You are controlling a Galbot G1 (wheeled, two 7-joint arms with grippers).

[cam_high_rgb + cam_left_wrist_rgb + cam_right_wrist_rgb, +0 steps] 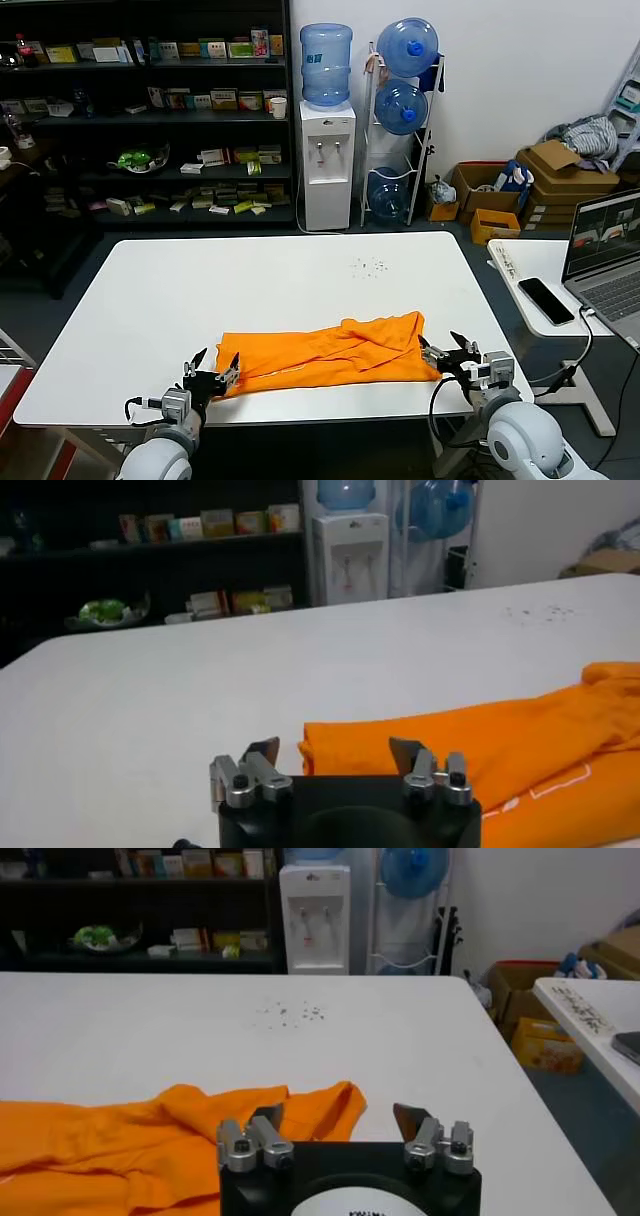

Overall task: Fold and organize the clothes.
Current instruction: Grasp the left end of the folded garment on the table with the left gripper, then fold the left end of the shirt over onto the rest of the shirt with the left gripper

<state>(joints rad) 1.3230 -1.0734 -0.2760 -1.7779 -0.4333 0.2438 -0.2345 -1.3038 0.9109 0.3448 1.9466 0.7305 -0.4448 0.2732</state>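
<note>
The white surface [200,300] filled much of the lower half of the head view, bare apart from a scatter of small dark specks [370,265] toward 1 o'clock of its middle. The orange shirt [330,352] lay along the near edge as a long, rumpled band, running from about 7 o'clock to 4 o'clock of the surface's centre, its bunched end with a raised fold toward the right. A thin white printed line [560,780] showed on the cloth in the left wrist view.

The left gripper [211,374] sat low at the near edge, at 9 o'clock of the shirt, its jaws spread apart and holding nothing. In the left wrist view the shirt's folded corner [330,750] lay just ahead of and between the two fingers [262,752], close to them, though whether it touched them could not be told.

The right gripper [447,352] sat at 3 o'clock of the shirt, just beside its bunched end, jaws likewise apart and empty. In the right wrist view the cloth [150,1148] lay ahead of the fingers [268,1116], its edge reaching the inner one while the outer one stood over bare surface.

Beyond, at 12 o'clock, stood a water dispenser [327,150].
</note>
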